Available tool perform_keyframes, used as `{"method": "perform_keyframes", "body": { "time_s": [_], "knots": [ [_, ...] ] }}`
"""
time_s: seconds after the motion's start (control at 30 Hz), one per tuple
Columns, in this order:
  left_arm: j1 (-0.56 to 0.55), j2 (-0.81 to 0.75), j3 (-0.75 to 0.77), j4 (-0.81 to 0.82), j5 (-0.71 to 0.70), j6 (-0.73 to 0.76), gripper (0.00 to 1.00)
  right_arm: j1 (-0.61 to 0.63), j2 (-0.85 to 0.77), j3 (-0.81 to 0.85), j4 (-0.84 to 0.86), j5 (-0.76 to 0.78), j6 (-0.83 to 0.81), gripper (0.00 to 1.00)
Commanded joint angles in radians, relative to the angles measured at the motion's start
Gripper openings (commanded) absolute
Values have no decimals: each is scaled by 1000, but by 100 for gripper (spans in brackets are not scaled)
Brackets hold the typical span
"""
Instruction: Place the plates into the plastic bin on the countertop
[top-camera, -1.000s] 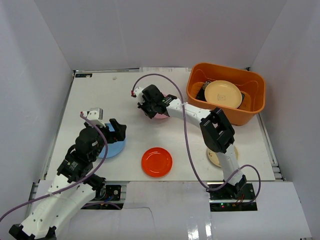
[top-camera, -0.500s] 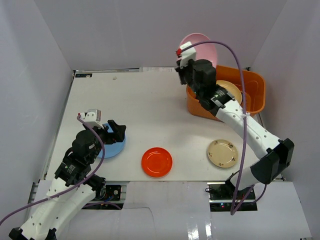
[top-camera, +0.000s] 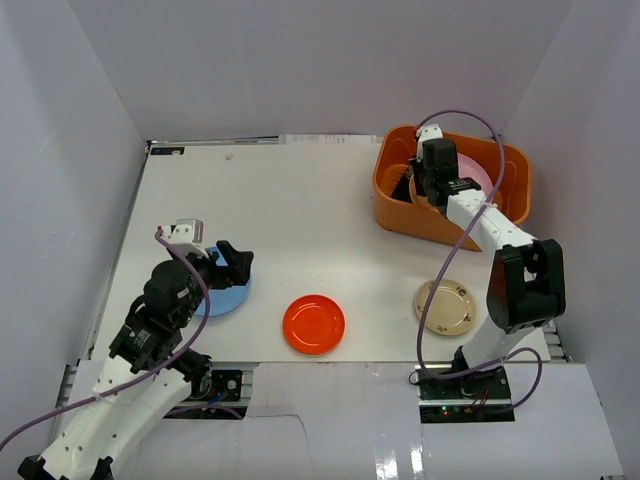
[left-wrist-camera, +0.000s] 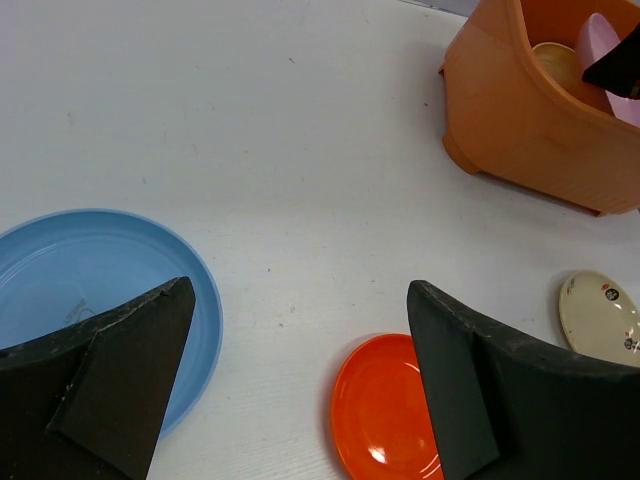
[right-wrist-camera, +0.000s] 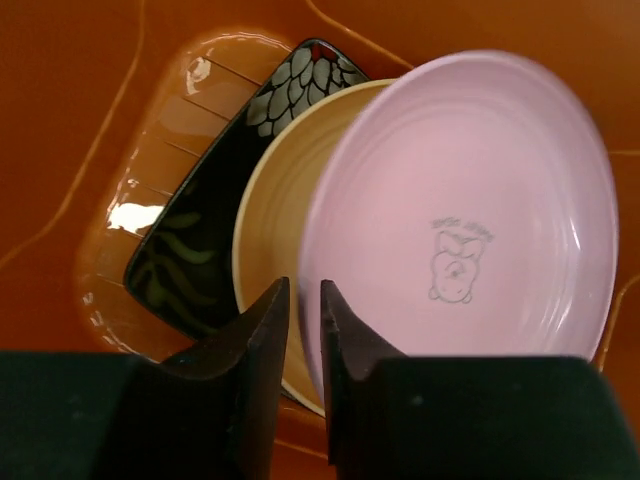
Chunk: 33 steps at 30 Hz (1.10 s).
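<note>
The round pink plate (right-wrist-camera: 460, 220), held high half a second ago, now hangs inside the orange plastic bin (top-camera: 440, 228) at far right; right tool (right-wrist-camera: 305, 300) opening around its rim, release under way; left tool (left-wrist-camera: 300, 290) spread apart.

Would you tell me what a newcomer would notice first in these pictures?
The orange plastic bin at far right stands out, with the right gripper inside it opening to release a pink plate above a yellow plate and a black patterned plate. At near left, the left gripper hangs open over a light blue plate; a red-orange plate and a cream plate lie near the front edge.
</note>
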Motion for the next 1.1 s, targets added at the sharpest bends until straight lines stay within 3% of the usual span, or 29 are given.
{"method": "perform_keyframes", "body": {
  "time_s": [0.0,0.03,0.07,0.13,0.23,0.4,0.53,0.7,0.97,1.0,1.07],
  "knots": [
    [5,1,8,-2,6,9,98,-5,-4,38,23,-25,57,27],
    [5,7,8,-2,7,9,98,-5,-8,46,9,-18,75,36],
    [5,10,8,0,10,9,98,-5,-14,57,1,-15,82,54],
    [5,13,8,0,11,9,98,-4,-37,101,-31,-48,104,69],
    [3,15,10,1,9,8,98,34,-67,141,-58,-175,114,72],
    [5,18,22,4,-20,6,98,288,-97,68,36,-209,242,71],
    [8,-33,37,9,-62,-6,98,491,-9,-29,239,-300,411,71],
    [6,-88,59,43,-86,1,98,691,274,150,257,-369,490,74],
    [6,-99,14,52,-59,-12,98,779,521,316,218,-371,569,71],
    [8,-99,13,54,-62,-11,98,786,539,321,219,-360,574,69],
    [8,-100,11,61,-63,-6,98,788,555,328,233,-354,597,54]
  ]
}}
